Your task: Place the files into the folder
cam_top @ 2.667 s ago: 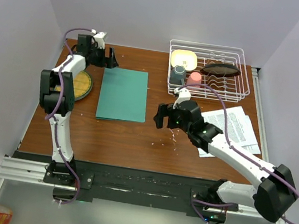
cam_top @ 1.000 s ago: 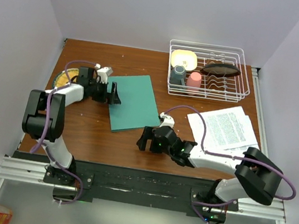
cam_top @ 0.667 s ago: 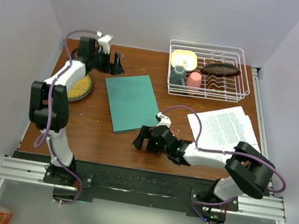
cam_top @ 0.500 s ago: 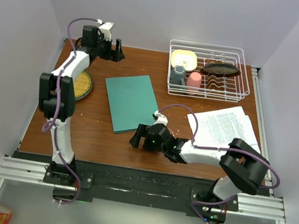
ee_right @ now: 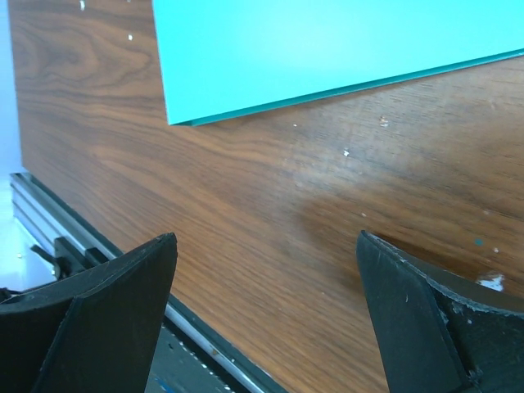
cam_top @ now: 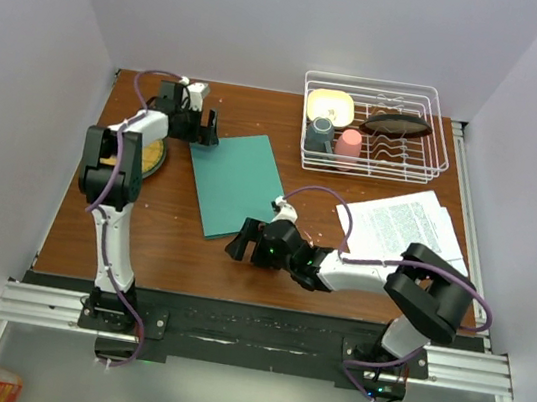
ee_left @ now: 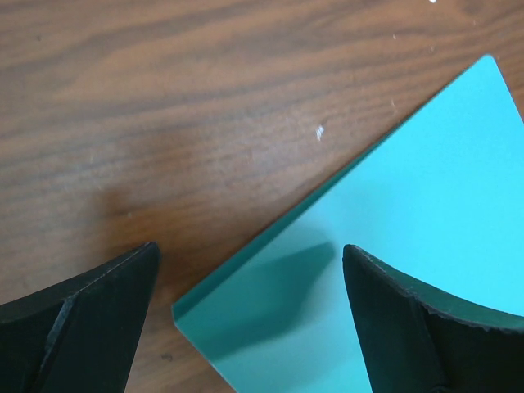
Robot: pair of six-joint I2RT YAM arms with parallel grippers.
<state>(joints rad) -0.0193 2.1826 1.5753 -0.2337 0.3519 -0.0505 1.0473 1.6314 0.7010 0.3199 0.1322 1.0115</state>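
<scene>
The teal folder (cam_top: pixel 241 185) lies closed and flat on the table, turned a little anticlockwise. My left gripper (cam_top: pixel 207 134) is open and empty at the folder's far left corner. In the left wrist view the folder (ee_left: pixel 409 213) has that corner between the spread fingers of the left gripper (ee_left: pixel 250 250). My right gripper (cam_top: pixel 236 245) is open and empty, low over the table just off the folder's near edge. The right wrist view shows that edge of the folder (ee_right: pixel 327 49) beyond the right gripper (ee_right: pixel 266 239). The files (cam_top: pixel 408 228) lie spread at the right.
A white wire dish rack (cam_top: pixel 427 154) with a yellow plate, cups and a dark dish stands at the back right. A yellow plate (cam_top: pixel 151 154) lies at the left under the left arm. The table's front rail (ee_right: pixel 49 217) is close to the right gripper.
The left gripper has come down from the back left corner to the folder's far left corner. The right gripper has slid left along the folder's near edge. The folder lies turned since the first frame.
</scene>
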